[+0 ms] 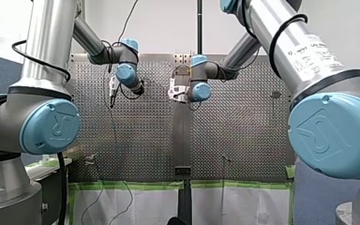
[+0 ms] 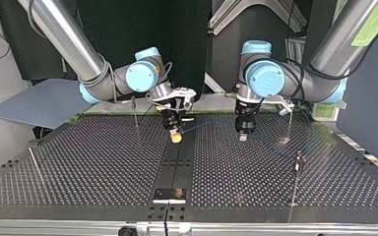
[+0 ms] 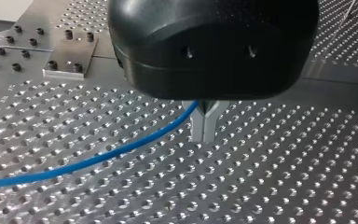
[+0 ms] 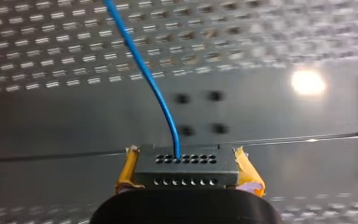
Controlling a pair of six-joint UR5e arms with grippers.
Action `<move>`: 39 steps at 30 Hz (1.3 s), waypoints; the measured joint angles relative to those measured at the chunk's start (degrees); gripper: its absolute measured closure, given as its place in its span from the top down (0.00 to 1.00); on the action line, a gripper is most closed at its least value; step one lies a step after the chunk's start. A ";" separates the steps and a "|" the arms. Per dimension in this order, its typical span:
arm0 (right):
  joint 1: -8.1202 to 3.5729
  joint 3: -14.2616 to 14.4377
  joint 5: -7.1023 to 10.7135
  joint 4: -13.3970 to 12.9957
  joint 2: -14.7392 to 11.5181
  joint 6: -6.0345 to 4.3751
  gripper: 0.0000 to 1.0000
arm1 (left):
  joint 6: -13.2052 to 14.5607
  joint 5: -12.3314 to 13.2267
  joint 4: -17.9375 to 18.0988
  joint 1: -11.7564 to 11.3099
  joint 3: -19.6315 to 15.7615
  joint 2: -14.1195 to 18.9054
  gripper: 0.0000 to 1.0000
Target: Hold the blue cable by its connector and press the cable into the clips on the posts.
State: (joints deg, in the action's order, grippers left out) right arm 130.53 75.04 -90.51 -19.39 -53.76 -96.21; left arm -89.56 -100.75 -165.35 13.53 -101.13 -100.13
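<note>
Closest to our right wrist camera:

1. Connector: grey block with two rows of small holes. It is pinched from both sides between the yellow pads of our right gripper.
2. Blue cable: leaves a hole in the upper row of the connector. It curves up and away ahead of the gripper, over the perforated table.

Closest to our left wrist camera:

3. Our left gripper: black housing with two metal fingers. The fingers are pressed together tip to tip. The blue cable is caught where they meet, just under the housing. From there the cable runs off to one side in a shallow sag, close above the table. We cannot tell whether it touches the surface.

Top view:

4. Our right gripper is at the view's left of middle, pointing down over the dark centre strip.
5. Our left gripper is at the view's right of middle, also pointing down, its tips just above the holes.
6. The blue cable shows as a faint line spanning the gap between the two grippers.
7. Posts: thin uprights on the table. Two stand at the view's left of our right gripper. Two stand at the right of our left gripper. All are apart from the fingers.
8. We cannot make out the clips.
</note>
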 joint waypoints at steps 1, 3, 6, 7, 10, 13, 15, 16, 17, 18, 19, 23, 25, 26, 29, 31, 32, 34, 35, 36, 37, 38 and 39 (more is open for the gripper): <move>0.06 0.47 -0.23 0.01 0.40 0.15 0.00 | -0.09 0.00 0.45 0.06 -0.44 -0.02 0.00; 0.18 1.43 -0.82 -0.08 1.28 0.38 0.00 | -0.24 -0.01 1.49 0.15 -1.49 -0.03 0.00; 0.26 2.80 -1.88 -0.32 2.58 0.66 0.00 | -0.31 -0.03 3.03 0.32 -3.04 -0.05 0.00; 0.23 3.24 -2.18 -0.46 2.96 0.73 0.00 | -0.32 -0.03 3.50 0.38 -3.51 -0.06 0.00; 0.06 4.72 -2.86 -1.23 3.66 0.86 0.00 | -0.43 0.00 4.91 0.69 -4.92 -0.14 0.00; -0.14 6.13 -3.47 -2.31 3.88 0.86 0.00 | -0.55 0.00 6.36 1.23 -6.36 -0.85 0.00; -0.30 7.12 -3.76 -3.20 3.94 0.79 0.00 | -0.33 0.00 7.39 1.68 -7.38 -1.67 0.00; -0.35 7.56 -3.83 -3.59 3.97 0.76 0.00 | -0.16 -0.01 7.81 1.92 -7.81 -2.06 0.00; -0.41 7.99 -3.87 -4.00 4.01 0.73 0.00 | -0.02 -0.01 8.25 2.19 -8.26 -2.49 0.00; -0.48 8.59 -3.94 -4.55 4.04 0.73 0.00 | 0.05 -0.04 8.91 2.58 -8.91 -3.11 0.00; -0.53 9.05 -4.00 -4.90 4.07 0.76 0.00 | -0.02 -0.08 9.41 2.87 -9.36 -3.59 0.00; -0.82 10.96 -4.34 -6.08 4.12 0.88 0.00 | -1.20 -0.65 11.51 4.14 -10.65 -5.69 0.00; -0.98 12.02 -4.44 -6.85 4.17 0.87 0.00 | -1.70 -1.19 12.64 4.81 -10.92 -6.80 0.00; -1.06 12.45 -4.46 -7.20 4.18 0.85 0.00 | -1.82 -1.44 13.07 5.10 -10.97 -7.24 0.00; -1.26 13.85 -4.54 -8.45 4.27 0.74 0.00 | -2.09 -2.16 14.49 5.92 -11.22 -8.37 0.00; -1.34 14.87 -4.61 -9.23 4.47 0.77 0.00 | -2.27 -2.40 15.53 6.30 -11.46 -8.73 0.00; -1.37 15.27 -4.65 -9.46 4.63 0.79 0.00 | -2.33 -2.45 15.99 6.40 -11.54 -8.81 0.00; -1.39 16.19 -4.76 -9.81 5.23 0.85 0.00 | -2.42 -2.52 17.02 6.54 -11.66 -8.92 0.00; -1.40 16.62 -4.89 -9.88 5.60 0.87 0.00 | -2.52 -2.57 17.46 6.62 -11.77 -8.97 0.00; -1.40 17.08 -5.15 -9.94 6.15 0.89 0.00 | -2.72 -2.71 18.04 6.80 -12.01 -9.11 0.00; -1.40 17.36 -5.42 -9.95 6.56 0.89 0.00 | -2.93 -2.87 18.44 6.99 -12.24 -9.28 0.00; -1.37 17.55 -5.73 -9.97 6.98 0.90 0.00 | -3.10 -3.08 18.82 7.23 -12.52 -9.52 0.00; -1.35 17.74 -6.17 -10.00 7.55 0.91 0.00 | -3.27 -3.31 19.34 7.61 -12.93 -9.90 0.00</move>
State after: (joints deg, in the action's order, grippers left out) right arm 129.18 92.78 -96.68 -29.39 -46.22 -95.31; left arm -92.83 -104.06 -146.01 21.14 -114.06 -110.03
